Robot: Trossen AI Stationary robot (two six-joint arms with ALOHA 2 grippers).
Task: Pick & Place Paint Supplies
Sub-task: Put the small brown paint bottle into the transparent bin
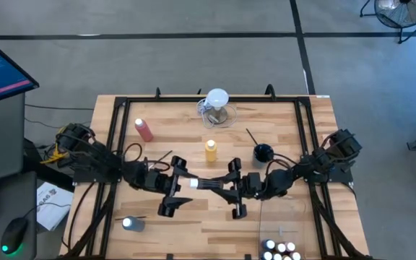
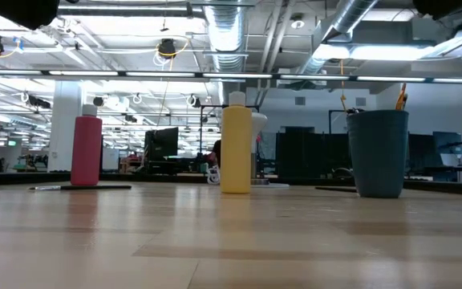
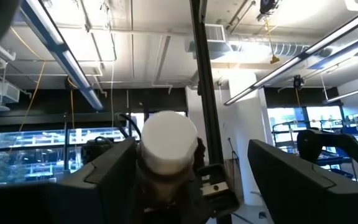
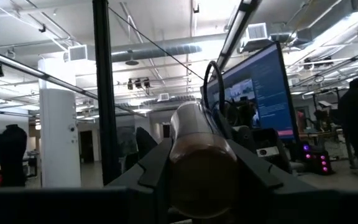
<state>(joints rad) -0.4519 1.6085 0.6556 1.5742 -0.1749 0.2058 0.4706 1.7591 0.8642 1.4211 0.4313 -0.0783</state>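
While both arms meet above the middle of the pale wooden counter (image 1: 280, 217), the right gripper (image 1: 231, 186) is clamped on the body of a small brown white-capped paint bottle (image 1: 193, 183). Its cap lies between the left gripper's (image 1: 181, 185) spread fingers, apparently for a handover.

We see a pale wood table (image 1: 287, 130) with black rails. On it stand a pink-red bottle (image 1: 144, 129), a yellow bottle (image 1: 211, 151) with a white cap, and a dark cup (image 1: 263, 153). The small bottle (image 1: 193, 183) between the two black grippers is brown with a white cap. More white-capped bottles (image 1: 280, 250) cluster at the edge.
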